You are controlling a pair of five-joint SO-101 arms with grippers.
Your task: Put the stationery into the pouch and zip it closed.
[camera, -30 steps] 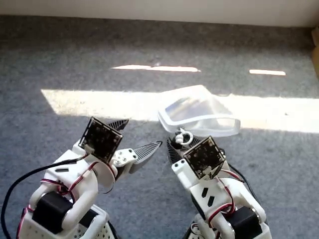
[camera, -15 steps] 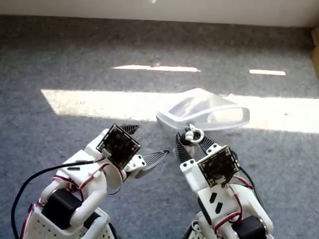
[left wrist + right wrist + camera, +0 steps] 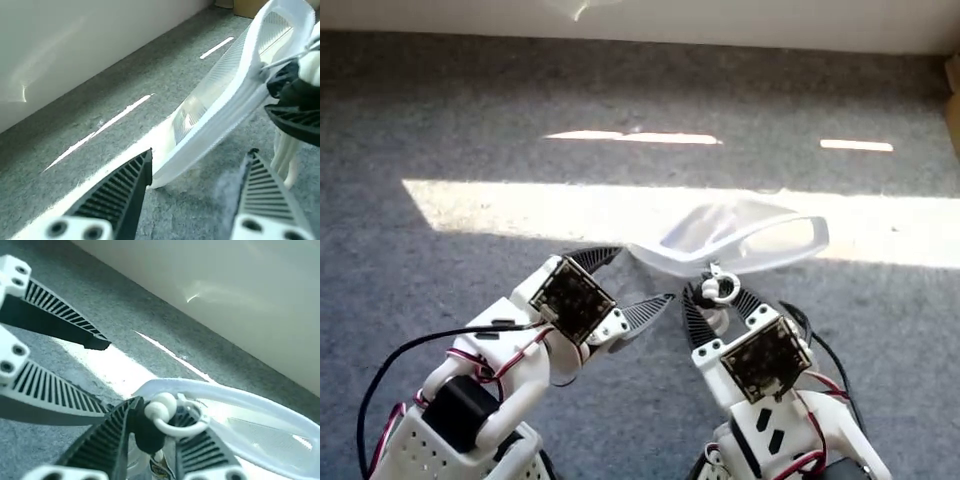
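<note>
Both my claws have slid forward, and the pouch point(image 3: 740, 235) has tipped up toward 3 o'clock. My right claw point(image 3: 718, 300) pinches its zip ring point(image 3: 722, 288), pouch at 12 o'clock. My left claw point(image 3: 642, 275) gapes open, pouch corner at its 1 o'clock.

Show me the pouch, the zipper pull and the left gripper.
pouch point(image 3: 720, 228), high view, on its clear side wall.
zipper pull point(image 3: 160, 410), right wrist view, on its white bead.
left gripper point(image 3: 642, 275), high view, midway between the tips of its open fingers.
</note>
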